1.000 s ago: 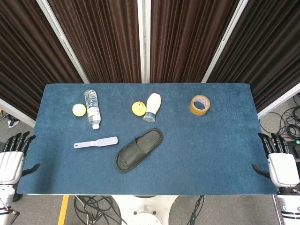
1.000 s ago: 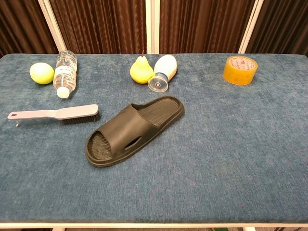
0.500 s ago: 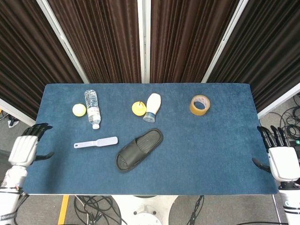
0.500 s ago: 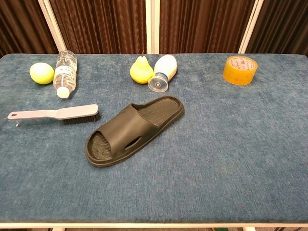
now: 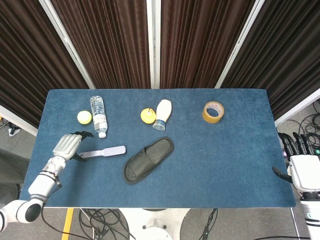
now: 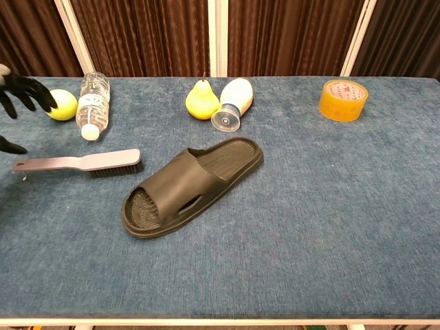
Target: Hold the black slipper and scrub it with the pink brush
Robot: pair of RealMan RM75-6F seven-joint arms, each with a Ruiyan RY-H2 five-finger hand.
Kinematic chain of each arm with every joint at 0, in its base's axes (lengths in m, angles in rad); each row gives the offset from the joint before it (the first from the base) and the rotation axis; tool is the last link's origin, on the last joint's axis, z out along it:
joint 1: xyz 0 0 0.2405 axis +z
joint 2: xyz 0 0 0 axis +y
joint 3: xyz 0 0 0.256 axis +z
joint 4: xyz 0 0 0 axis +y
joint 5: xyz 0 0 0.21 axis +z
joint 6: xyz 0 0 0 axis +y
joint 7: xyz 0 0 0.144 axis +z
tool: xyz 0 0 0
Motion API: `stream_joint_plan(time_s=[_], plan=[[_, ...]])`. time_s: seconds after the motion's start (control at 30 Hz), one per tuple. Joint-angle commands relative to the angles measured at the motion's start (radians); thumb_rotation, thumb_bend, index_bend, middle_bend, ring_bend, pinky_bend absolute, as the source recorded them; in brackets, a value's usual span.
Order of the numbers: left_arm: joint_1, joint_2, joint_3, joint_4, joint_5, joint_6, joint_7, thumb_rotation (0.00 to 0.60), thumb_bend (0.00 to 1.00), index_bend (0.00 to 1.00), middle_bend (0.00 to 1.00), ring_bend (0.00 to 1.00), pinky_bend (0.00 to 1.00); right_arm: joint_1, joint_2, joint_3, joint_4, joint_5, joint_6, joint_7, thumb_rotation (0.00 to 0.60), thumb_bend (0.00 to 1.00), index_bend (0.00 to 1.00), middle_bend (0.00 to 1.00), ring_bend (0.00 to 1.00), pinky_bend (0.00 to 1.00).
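The black slipper point(image 5: 148, 159) point(image 6: 189, 185) lies sole down near the middle of the blue table, toe end toward the front left. Left of it the pink brush point(image 5: 104, 151) point(image 6: 79, 163) lies flat, bristles toward the slipper, handle pointing left. My left hand point(image 5: 68, 145) point(image 6: 17, 96) hovers over the handle end with its fingers spread, holding nothing. Beyond the table's right edge my right hand point(image 5: 301, 167) stays open and empty; the chest view does not show it.
At the back left lie a yellow-green ball point(image 5: 84, 117) and a water bottle point(image 5: 99, 115) on its side. A yellow pear point(image 5: 147, 115) and a white bottle point(image 5: 163, 114) sit at the back middle, and a roll of tape point(image 5: 213, 112) at the back right.
My left hand has swung in from beyond the table's left edge to above the brush handle. The right hand has barely moved. Slipper and brush have not moved.
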Motion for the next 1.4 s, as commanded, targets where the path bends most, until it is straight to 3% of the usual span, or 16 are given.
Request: stream_joint_plan(time_s=[0.03,0.13,0.4,0.7,0.97,1.4], plan=[[-0.061,-0.055,0.02,0.018,-0.152,-0.052,0.113,0.6,0.13,0.32,0.38,0.28,0.36,0.0,-0.001,-0.002,0.006,0.004,-0.005,0.01,0.6,0.03,0.03,0.12,0.0,0.01],[-0.088,-0.067,0.04,-0.001,-0.263,-0.051,0.181,0.6,0.13,0.33,0.4,0.31,0.36,0.003,-0.004,-0.004,0.014,0.008,-0.016,0.026,0.6,0.03,0.03,0.12,0.0,0.01],[-0.139,-0.139,0.077,0.026,-0.421,0.012,0.307,0.6,0.15,0.41,0.48,0.39,0.4,0.006,-0.009,-0.009,0.03,0.013,-0.027,0.053,0.6,0.03,0.03,0.12,0.0,0.01],[-0.164,-0.172,0.09,0.052,-0.474,0.029,0.334,0.6,0.18,0.48,0.54,0.45,0.44,0.001,-0.01,-0.015,0.037,0.021,-0.032,0.067,0.6,0.03,0.03,0.13,0.0,0.01],[-0.184,-0.184,0.093,0.067,-0.492,0.009,0.326,0.6,0.26,0.57,0.64,0.55,0.61,-0.006,-0.005,-0.018,0.037,0.026,-0.027,0.072,0.6,0.03,0.03,0.13,0.0,0.01],[-0.215,-0.213,0.117,0.075,-0.547,0.002,0.345,0.6,0.34,0.62,0.7,0.61,0.64,-0.012,-0.003,-0.019,0.033,0.032,-0.023,0.074,0.6,0.03,0.03,0.13,0.0,0.01]])
